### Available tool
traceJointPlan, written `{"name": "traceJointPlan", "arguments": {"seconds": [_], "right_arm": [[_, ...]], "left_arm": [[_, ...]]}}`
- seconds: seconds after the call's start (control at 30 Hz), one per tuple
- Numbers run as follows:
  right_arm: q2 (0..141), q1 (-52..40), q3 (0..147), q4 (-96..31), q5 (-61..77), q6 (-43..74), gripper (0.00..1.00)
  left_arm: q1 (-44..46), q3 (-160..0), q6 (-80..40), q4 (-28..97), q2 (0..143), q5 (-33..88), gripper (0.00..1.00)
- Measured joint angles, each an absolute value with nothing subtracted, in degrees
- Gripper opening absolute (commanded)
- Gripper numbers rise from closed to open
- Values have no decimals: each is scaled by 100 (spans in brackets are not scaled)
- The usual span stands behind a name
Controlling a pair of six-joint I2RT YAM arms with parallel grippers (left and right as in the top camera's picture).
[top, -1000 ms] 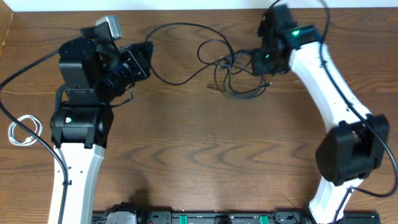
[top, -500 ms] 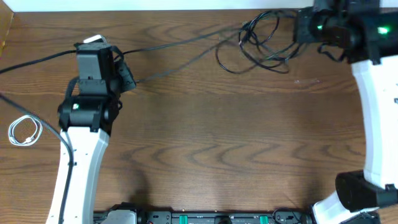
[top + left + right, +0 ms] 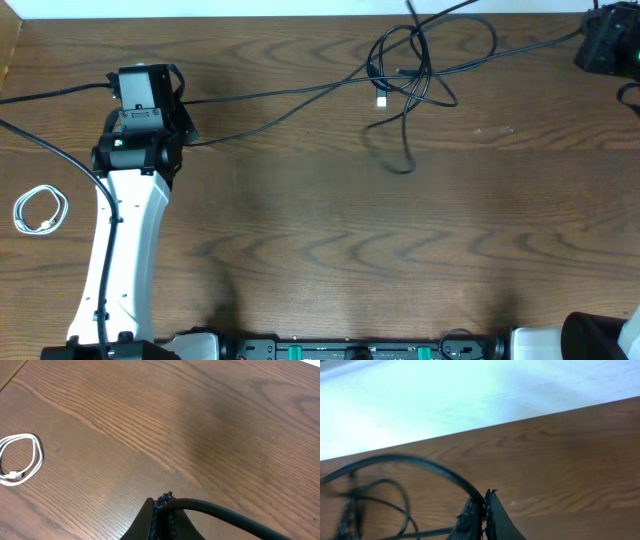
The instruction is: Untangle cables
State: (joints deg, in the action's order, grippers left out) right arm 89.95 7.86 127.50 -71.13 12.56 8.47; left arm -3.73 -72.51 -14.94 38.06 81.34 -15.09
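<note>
Broadly, the wooden counter fills the overhead view. My left arm stretches up its left side, white link extended and black wrist turned toward the right, with a small green light showing on it. My right arm is reached far out, so only its dark wrist shows at the top right corner.

The black cables lie in a loose knot of crossing loops near the top edge, right of centre. Two thin strands run left from the knot, pulled nearly straight toward my left wrist. Another runs right toward my right wrist, and one end trails down onto bare wood below the knot.

The white cable sits apart, coiled in a small ring at the far left edge.

My left gripper is pinched together on a black strand that leaves between the fingers to the right. My right gripper is likewise clamped on a black strand arching away to the left.

A small pale plug hangs at the knot's left side.
</note>
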Motion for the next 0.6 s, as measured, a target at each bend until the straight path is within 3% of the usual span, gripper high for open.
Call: {"name": "traceJointPlan", "arguments": {"seconds": [0.4,0.6], "right_arm": [[8993,2458,12853,-7140,1894,834,1],[8993,2596,12853,-7406,2434,705,1]], "left_arm": [[-1334,-7251,-1496,3743,8138,-1660,8],[-1369,-7251,-1295,3636,8138,-845,8]]}}
